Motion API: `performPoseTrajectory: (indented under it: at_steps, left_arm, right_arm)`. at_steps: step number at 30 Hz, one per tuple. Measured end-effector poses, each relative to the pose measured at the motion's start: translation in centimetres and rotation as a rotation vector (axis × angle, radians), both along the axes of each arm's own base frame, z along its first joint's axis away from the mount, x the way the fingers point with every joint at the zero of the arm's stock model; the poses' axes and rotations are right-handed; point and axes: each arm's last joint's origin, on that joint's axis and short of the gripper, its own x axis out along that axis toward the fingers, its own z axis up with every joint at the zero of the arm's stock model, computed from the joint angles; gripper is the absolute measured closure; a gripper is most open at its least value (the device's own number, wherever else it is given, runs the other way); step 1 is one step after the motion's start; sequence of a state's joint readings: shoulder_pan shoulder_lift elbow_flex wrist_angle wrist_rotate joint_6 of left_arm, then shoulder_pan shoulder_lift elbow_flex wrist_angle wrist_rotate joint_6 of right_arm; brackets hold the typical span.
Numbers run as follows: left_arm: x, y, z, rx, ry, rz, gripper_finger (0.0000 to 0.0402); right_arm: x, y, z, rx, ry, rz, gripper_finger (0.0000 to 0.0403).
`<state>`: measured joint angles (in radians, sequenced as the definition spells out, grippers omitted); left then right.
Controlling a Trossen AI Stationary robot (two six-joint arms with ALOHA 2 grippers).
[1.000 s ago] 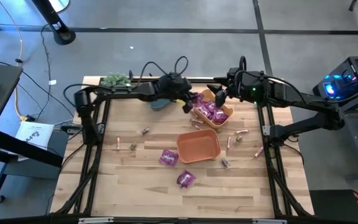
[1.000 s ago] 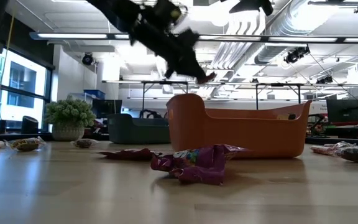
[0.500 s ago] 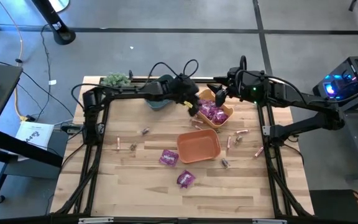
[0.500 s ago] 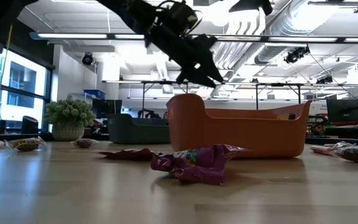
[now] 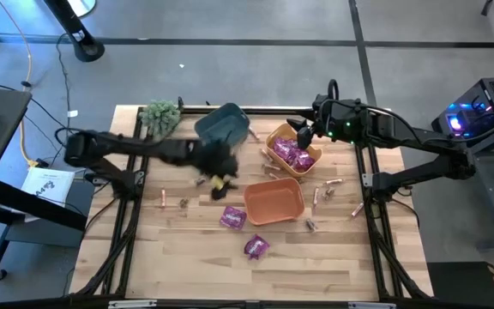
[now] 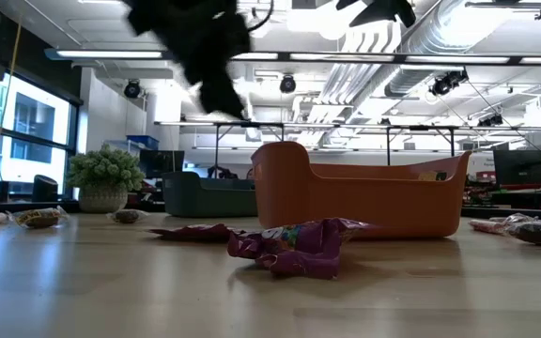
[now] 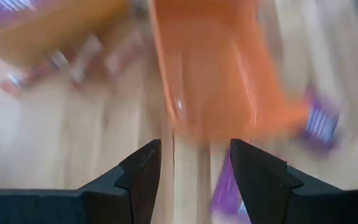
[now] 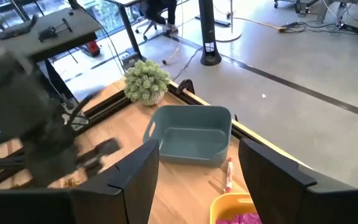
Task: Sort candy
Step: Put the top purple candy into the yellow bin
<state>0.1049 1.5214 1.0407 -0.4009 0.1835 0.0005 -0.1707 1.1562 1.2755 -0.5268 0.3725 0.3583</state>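
Observation:
Magenta packets fill the yellow bin (image 5: 309, 160). Two more magenta packets (image 5: 232, 217) (image 5: 256, 247) lie on the table near the orange bin (image 5: 274, 201). Pink sticks (image 5: 330, 183) and small brownish pieces (image 5: 183, 202) lie scattered on the wood. My left gripper (image 5: 221, 184) (image 7: 194, 146), blurred, hangs open above the table just left of the orange bin, nothing between its fingers. My right gripper (image 5: 301, 136) (image 8: 197, 146) waits open, high over the yellow bin's far edge.
A teal bin (image 5: 222, 124) stands at the far edge, next to a green plant ball (image 5: 161, 113). A pink stick (image 5: 162, 198) lies at the left. Bare wood lies along the near edge. The metal frame rails run down both table sides.
My left gripper was shut over the yellow bin, moved a little further over it and opened there. It then swung back fast toward the table's near left and now hangs left of the orange bin. The teal bin, covered by that arm before, now shows.

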Motion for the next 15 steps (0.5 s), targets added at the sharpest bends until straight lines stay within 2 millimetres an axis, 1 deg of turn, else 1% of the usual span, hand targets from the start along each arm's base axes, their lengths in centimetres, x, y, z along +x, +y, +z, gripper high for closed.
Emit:
performPoseTrajectory:
  at_steps: [3,6,9,15]
  left_arm:
    - [-2.3,-2.5,-3.2,0.157,0.053,-0.092,0.0216]
    - [-3.5,-4.1,-5.9,0.204,0.071,-0.150,0.0216]
    - [-3.4,-5.2,-7.6,0.194,0.068,-0.176,0.0216]
    - [-2.1,-6.6,-8.9,0.156,0.007,-0.243,0.0216]
  right_arm:
    - [0.0,0.0,0.0,0.000,0.002,-0.001,0.0187]
    - [0.1,0.0,-0.1,0.000,0.004,-0.001,0.0187]
    - [0.1,0.0,-0.1,0.000,0.004,-0.001,0.0187]
    - [0.1,0.0,-0.1,0.003,0.003,-0.002,0.0187]
